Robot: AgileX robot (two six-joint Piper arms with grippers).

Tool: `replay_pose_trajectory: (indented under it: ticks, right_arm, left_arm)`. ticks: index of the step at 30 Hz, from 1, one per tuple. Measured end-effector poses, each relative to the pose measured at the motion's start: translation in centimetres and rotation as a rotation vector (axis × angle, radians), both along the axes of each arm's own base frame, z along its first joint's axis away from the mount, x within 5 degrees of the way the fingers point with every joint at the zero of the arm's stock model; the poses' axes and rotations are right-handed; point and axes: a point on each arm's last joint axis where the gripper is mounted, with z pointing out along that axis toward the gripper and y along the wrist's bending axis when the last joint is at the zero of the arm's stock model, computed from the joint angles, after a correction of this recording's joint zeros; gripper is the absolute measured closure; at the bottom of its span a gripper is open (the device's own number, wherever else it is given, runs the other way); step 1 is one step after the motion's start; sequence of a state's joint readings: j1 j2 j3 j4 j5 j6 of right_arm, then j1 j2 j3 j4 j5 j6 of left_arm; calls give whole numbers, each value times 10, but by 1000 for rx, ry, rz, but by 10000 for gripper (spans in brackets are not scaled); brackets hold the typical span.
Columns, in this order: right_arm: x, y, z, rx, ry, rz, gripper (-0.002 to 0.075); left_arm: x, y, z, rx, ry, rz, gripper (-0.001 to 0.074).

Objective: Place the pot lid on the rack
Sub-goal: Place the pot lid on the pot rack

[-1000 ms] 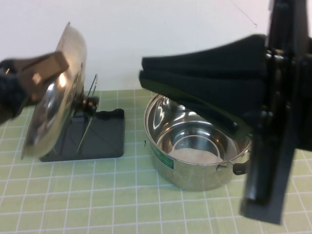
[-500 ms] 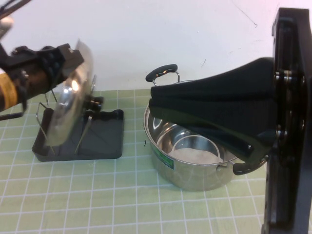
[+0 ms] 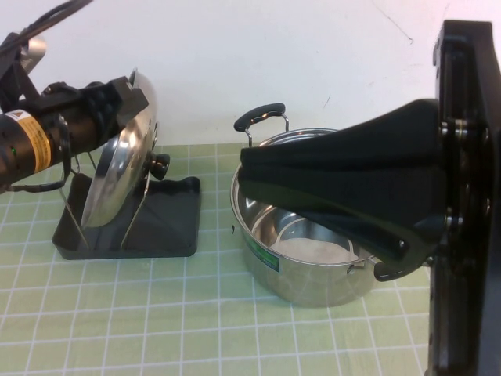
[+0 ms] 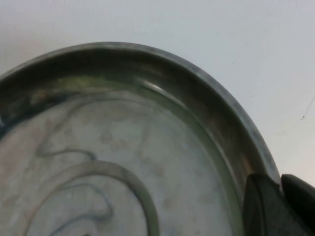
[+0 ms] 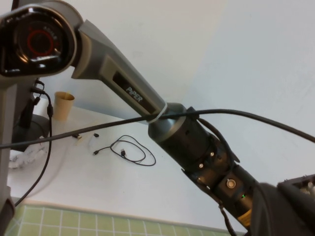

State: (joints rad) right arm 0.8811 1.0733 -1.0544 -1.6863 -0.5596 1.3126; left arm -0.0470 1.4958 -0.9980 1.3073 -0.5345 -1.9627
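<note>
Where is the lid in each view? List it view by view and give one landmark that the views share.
High view: the lid stands tilted among the rack wires at left, left gripper on its upper rim.
Left wrist view: lid underside fills the picture.
Right wrist view: not in it.
Shared landmark: left gripper, also in the left wrist view. The right gripper hangs over the pot.

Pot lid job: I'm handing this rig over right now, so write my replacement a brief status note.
Left claw: shut on the pot lid, gripping its upper rim.
Right claw: raised above the pot, carrying nothing visible; open or shut can't be told.
Pot lid: on edge, tilted, down among the wires of the rack, knob facing the pot.
Done: lid brought to rack.
Left: confirm it is seated, release, pull the left arm away.
</note>
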Motion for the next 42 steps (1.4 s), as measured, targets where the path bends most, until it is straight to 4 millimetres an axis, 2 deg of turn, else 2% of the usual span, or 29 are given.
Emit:
replay_pose_trajectory:
  ticks: [3, 5, 7, 11, 14, 22, 33, 37, 42]
  right_arm:
    - [0, 0, 0, -1, -1, 1, 727]
    - [0, 0, 0, -1, -1, 1, 727]
    - [0, 0, 0, -1, -1, 1, 727]
    - [0, 0, 0, -1, -1, 2, 727]
    - [0, 0, 0, -1, 3, 4, 727]
    - [0, 0, -1, -17, -8, 2, 727]
    - [2, 0, -2, -22, -16, -19, 727]
    - [2, 0, -2, -30, -26, -22, 727]
    - [3, -1, -3, -41, -43, -36, 727]
  left_arm:
    - [2, 0, -5, 32, -6, -9, 712]
    - [3, 0, -7, 61, -13, -19, 659]
    - [3, -1, -7, 80, -20, -30, 534]
    - [4, -1, -5, 110, -38, -45, 231]
    - [6, 0, 1, 147, -67, -69, 145]
    - [10, 12, 22, 213, -118, -116, 138]
    - [8, 14, 13, 291, -57, -194, 140]
    - [10, 18, 11, 324, -53, -169, 140]
    - [6, 33, 31, 348, -108, -79, 140]
